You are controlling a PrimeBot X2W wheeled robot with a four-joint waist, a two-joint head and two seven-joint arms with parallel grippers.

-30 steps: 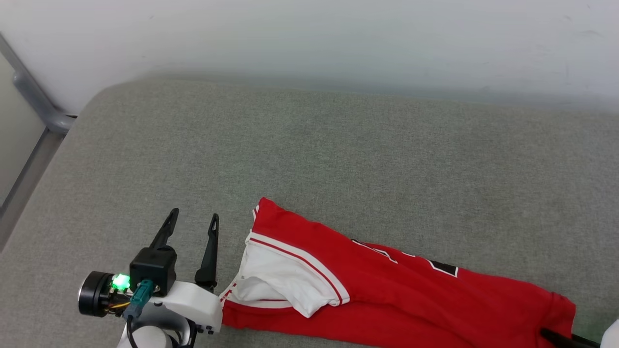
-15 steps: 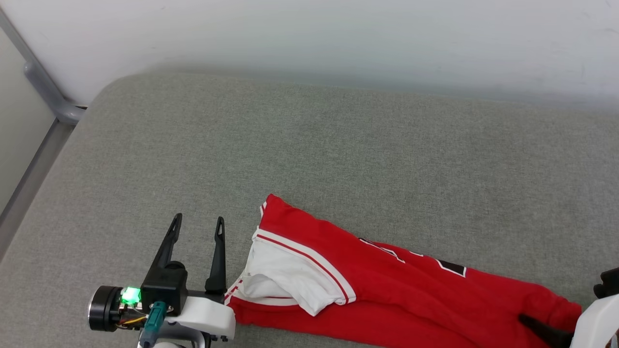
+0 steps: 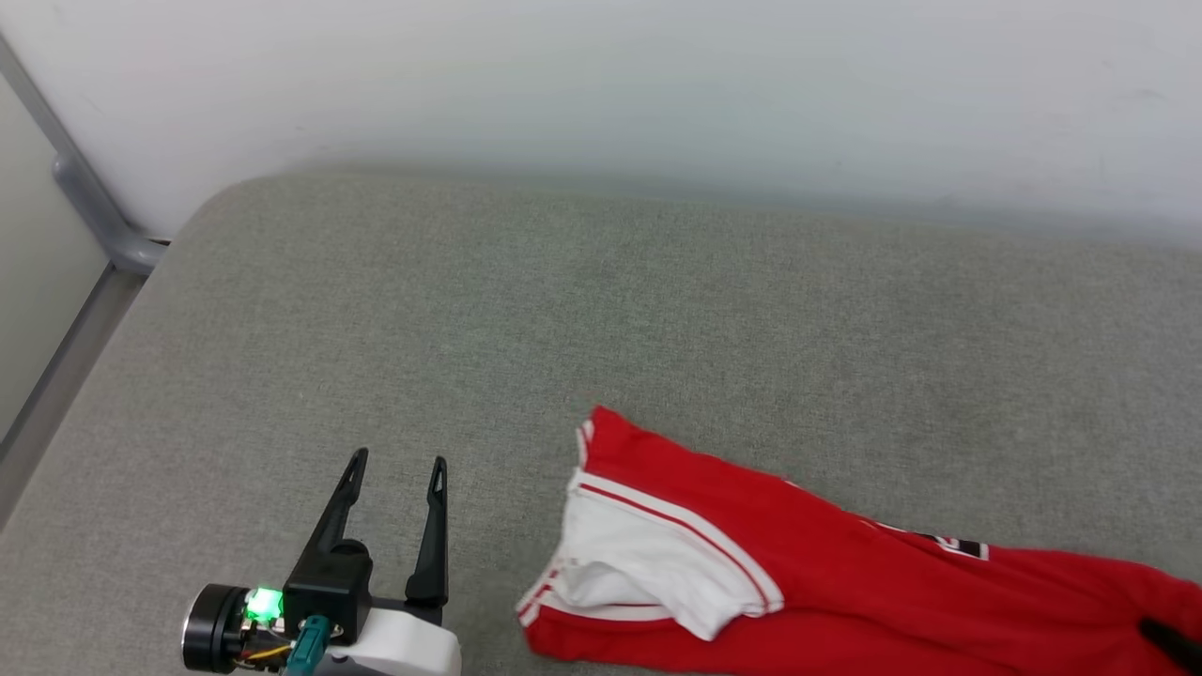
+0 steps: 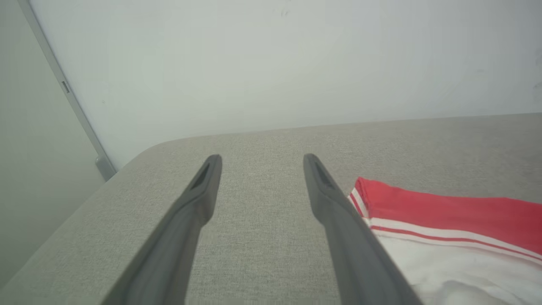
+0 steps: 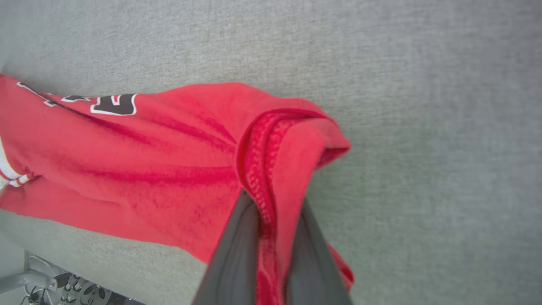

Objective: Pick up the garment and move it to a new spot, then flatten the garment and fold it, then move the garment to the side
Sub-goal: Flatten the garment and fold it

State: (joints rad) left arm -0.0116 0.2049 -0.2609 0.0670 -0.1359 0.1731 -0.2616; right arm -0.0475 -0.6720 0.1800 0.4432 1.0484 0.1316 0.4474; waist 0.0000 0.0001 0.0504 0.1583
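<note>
Since the earlier frames, the garment (image 3: 845,582) is sliding toward the right of the head view. A strip of bare bench (image 3: 657,310) is now showing between its white sleeve (image 3: 648,563) and your left gripper (image 3: 399,460), where the two were nearly touching; the camera is shifting a little too. The grey fabric-covered bench is taking up most of that view, running up to a pale wall (image 3: 601,84) across the top. The garment is lying bunched lengthwise on the bench across the lower right of the frame, its red body stretching to the right edge and the white sleeve with its red-and-white stripes folding over at the left end. Your right gripper (image 5: 274,199) is pinching a seamed red edge of the garment, with fabric gathering between its two fingers at the bottom centre of the right wrist view. Your left gripper is sitting at the lower left of the head view, fingers spread apart and holding nothing. A scrap of black, white-outlined lettering (image 5: 114,103) is peeking out at the upper left of the right wrist view.
</note>
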